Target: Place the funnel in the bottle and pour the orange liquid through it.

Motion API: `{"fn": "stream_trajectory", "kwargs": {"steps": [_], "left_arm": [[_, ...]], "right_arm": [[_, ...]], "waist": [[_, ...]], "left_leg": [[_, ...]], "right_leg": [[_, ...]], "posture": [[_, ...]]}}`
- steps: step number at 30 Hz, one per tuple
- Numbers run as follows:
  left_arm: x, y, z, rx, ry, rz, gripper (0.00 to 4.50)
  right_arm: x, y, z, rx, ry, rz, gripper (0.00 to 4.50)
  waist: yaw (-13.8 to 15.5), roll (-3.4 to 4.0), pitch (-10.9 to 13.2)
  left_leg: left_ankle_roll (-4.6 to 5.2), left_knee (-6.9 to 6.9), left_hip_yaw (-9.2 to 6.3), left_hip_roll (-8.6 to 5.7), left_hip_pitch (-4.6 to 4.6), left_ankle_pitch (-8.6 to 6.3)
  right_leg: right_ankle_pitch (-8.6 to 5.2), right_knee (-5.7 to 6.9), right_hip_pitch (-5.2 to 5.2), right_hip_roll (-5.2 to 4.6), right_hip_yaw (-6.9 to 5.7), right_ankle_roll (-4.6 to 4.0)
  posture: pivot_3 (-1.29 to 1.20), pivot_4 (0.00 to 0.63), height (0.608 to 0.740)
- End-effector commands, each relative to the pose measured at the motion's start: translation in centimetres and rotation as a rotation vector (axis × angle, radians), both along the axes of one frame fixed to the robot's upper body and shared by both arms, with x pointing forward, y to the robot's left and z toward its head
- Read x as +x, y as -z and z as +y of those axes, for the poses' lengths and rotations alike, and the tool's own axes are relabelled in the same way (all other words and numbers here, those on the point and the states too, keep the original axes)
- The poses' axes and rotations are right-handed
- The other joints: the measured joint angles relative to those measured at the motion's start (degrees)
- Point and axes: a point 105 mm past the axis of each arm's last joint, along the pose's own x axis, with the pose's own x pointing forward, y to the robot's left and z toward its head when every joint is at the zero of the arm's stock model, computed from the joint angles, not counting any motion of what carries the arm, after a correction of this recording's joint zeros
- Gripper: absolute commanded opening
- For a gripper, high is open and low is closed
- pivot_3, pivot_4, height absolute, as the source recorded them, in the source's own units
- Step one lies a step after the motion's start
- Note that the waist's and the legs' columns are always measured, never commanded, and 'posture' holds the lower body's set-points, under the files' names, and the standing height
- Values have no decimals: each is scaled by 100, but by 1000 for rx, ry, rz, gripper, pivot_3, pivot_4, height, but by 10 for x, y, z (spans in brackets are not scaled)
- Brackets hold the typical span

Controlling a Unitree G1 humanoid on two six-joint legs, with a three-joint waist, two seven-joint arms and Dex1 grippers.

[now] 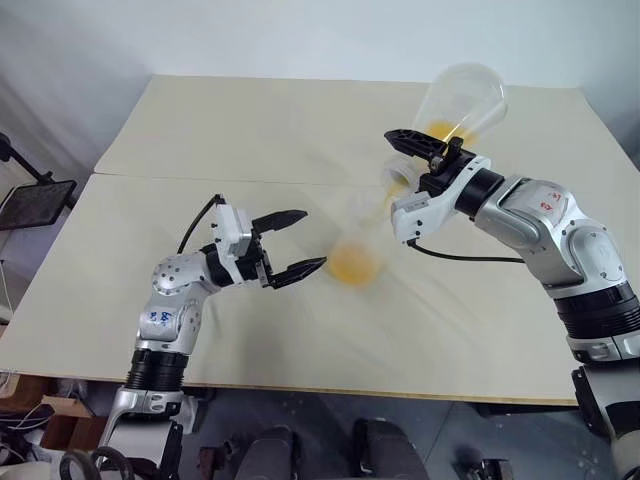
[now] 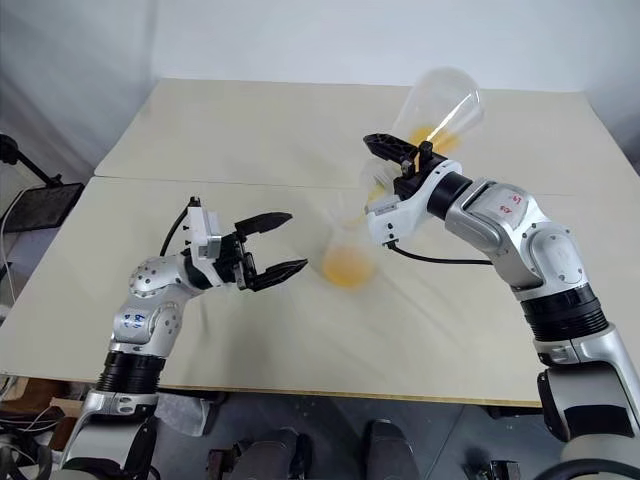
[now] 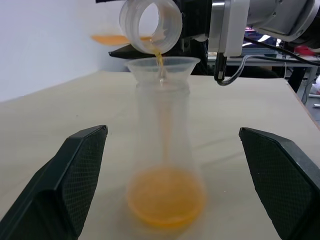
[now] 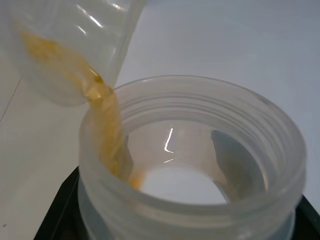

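Two joined tabletops [image 1: 250, 130] under bottle [image 3: 165, 165]

Clear funnel [image 3: 162, 67] sits upright in the bottle [image 3: 165, 165] neck; orange liquid [image 3: 166, 196] streams through, pooling at the bottom.

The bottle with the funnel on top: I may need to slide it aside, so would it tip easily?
Probably stable: the bottle has a flared base, with orange liquid pooled low. The funnel just rests in the neck, so a nudge might dislodge it. Clear plastic is likely light and may skid.
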Motion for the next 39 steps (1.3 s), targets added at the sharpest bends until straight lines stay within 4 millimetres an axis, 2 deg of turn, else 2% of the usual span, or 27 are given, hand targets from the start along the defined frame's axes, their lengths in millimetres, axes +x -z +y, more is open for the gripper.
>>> {"fn": "stream_trajectory", "kwargs": {"steps": [1, 20, 39], "left_arm": [[-4, -7, 6, -22, -18, -31, 4500], [-4, -7, 1, -38, -17, -29, 4500], [-4, -7, -2, -46, -11, -32, 4500]], "right_arm": [[-6, -25, -1, 13, -13, -90, 2515], [-6, -22, 10, -4, -44, -72, 2515], [-4, -19, 13, -6, -51, -72, 2515]], "waist": [[-31, 0, 0], [-41, 0, 0], [-40, 0, 0]], "left_leg": [[0, 0, 0, 0, 0, 0], [0, 1, 1, 1, 0, 0], [0, 1, 0, 2, 0, 0]], "right_leg": [[0, 0, 0, 0, 0, 0], [0, 2, 0, -1, 1, 0], [0, 2, 0, 0, 1, 0]], "posture": [[0, 150, 740], [0, 150, 740], [0, 150, 740]]}}
